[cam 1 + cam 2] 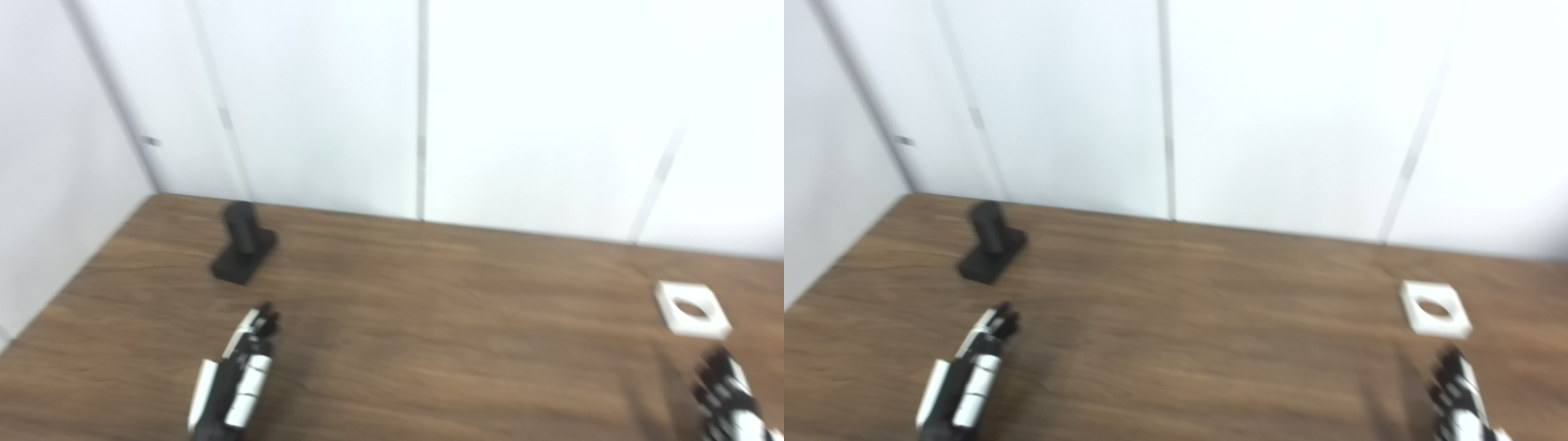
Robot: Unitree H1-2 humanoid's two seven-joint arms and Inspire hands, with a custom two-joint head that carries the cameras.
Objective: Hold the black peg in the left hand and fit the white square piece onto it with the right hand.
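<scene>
Where the brown wood-grain table [429,318] meets the white panelled wall [520,110], only 2 loose items sit on it, and nothing lies between either item and the hand nearest it. The black peg [244,250] stands at the far left on its flat black base, the post upright, near the table's back corner. The white square piece [692,309] lies flat at the far right, its round hole facing up. The 2 are well apart. Both views are motion-blurred, so edges and fine detail are soft. The left hand [236,376] is over the table, nearer the robot than the peg and clear of it, its fingers [264,318] stretched out toward the peg and held close together, holding nothing. The right hand [1461,392] is cut off by the bottom edge in both views; its dark fingertips [1448,361] point toward the white piece without touching it, and it holds nothing, but how far the fingers spread I cannot tell.
</scene>
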